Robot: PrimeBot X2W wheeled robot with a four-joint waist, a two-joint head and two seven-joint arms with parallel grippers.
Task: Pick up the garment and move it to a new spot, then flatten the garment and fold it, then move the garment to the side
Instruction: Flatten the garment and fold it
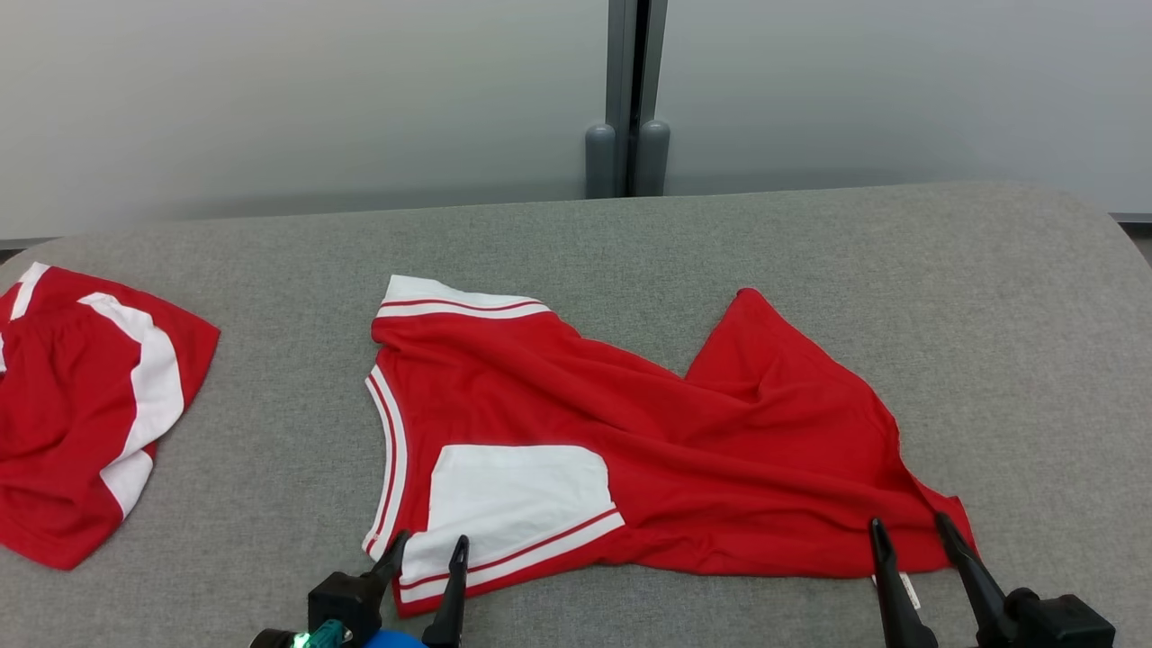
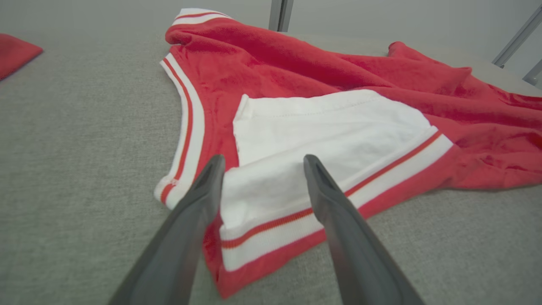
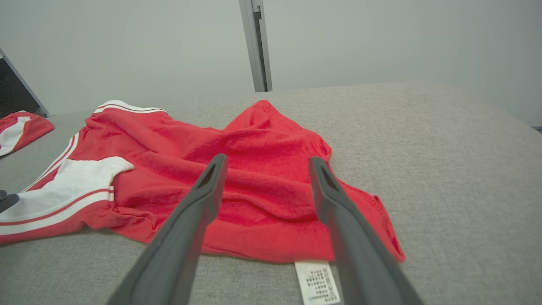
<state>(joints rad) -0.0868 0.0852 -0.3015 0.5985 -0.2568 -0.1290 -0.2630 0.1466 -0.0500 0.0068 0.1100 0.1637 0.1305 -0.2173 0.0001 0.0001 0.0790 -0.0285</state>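
A red garment (image 1: 648,432) with white striped trim and a white panel lies rumpled across the middle of the grey table (image 1: 630,243). My left gripper (image 1: 430,544) stands open over its near left corner, fingers straddling the white panel (image 2: 296,140). My right gripper (image 1: 907,526) is open above the garment's near right corner, where a white care label (image 3: 317,281) sticks out from the hem. In the right wrist view the red cloth (image 3: 254,186) bunches in folds between and beyond the fingers. Neither gripper holds cloth.
A second red and white garment (image 1: 72,405) lies at the table's far left edge. Pale wall panels with a grey post (image 1: 628,99) stand behind the table. Bare grey surface stretches to the right of the garment.
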